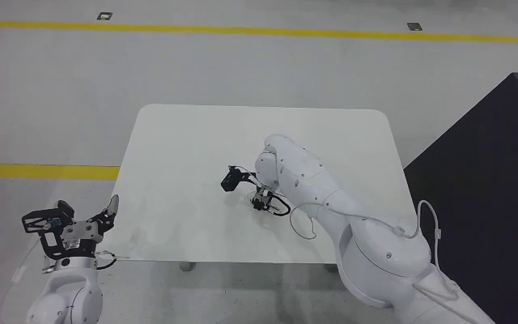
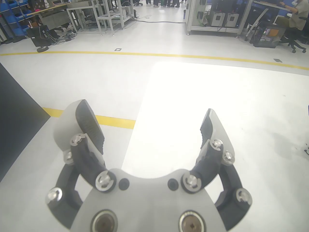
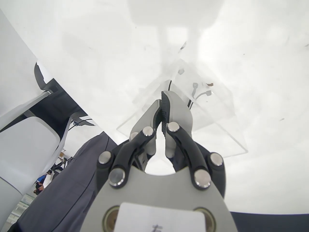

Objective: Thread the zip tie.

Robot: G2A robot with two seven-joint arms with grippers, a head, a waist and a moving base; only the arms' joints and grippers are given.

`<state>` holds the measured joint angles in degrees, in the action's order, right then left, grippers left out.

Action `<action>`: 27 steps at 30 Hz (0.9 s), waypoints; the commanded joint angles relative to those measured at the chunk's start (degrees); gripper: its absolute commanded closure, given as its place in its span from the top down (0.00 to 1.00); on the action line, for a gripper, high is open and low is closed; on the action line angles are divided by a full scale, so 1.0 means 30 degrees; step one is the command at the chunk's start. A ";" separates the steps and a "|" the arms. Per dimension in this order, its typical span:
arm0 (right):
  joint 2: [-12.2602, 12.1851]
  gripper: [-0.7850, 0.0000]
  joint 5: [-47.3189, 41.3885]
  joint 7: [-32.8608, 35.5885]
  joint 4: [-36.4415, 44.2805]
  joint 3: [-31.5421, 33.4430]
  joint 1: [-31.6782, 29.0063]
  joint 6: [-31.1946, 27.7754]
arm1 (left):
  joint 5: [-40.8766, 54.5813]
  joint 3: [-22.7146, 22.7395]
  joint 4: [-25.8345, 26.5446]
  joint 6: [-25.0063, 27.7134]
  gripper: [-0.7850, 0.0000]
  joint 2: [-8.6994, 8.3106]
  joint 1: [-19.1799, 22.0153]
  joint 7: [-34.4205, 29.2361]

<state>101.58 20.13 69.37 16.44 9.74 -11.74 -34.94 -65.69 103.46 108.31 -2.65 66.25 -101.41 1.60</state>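
A: Zip tie (image 3: 170,85): where does it lie?
B: At the centre of the right wrist view. It is a thin black strip rising from the tips of the right gripper (image 3: 162,98), whose fingers are clenched on it. Both are over a clear plate (image 3: 217,112) on the white table (image 1: 202,146).
A: And the left gripper (image 2: 147,121)?
B: Released, fingers spread wide, grasping nothing. In the top view it sits at lower left, just beside the table's left edge. Farther off, a yellow floor line (image 1: 243,31) crosses the upper frame.

Robotics lab | aluminium-frame workbenches (image 2: 109,13) | yellow floor line (image 2: 169,55) | blue parts bins (image 2: 6,5)
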 commanded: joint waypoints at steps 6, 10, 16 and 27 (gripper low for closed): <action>0.0188 0.06 0.0855 0.0026 -0.0009 0.0000 0.0012 0.0027 | 0.0000 0.0000 0.0000 0.0000 1.00 0.0000 0.0000 0.0000; 0.0258 0.05 0.1106 -0.0327 -0.0073 0.0000 0.0069 -0.0327 | 0.0000 0.0000 0.0000 0.0000 1.00 0.0000 0.0000 0.0000; 0.0335 0.05 0.1403 -0.0564 -0.0187 0.0000 0.0145 -0.0563 | 0.0000 0.0000 0.0000 0.0000 1.00 0.0000 0.0000 0.0000; 0.0424 0.10 0.1382 -0.0477 -0.0457 0.0000 0.0191 -0.0475 | 0.0000 0.0000 0.0000 0.0000 1.00 0.0000 0.0000 0.0000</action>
<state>102.83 24.19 67.84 15.23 9.74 -11.09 -36.46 -65.69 103.46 108.31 -2.65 66.25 -101.41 1.60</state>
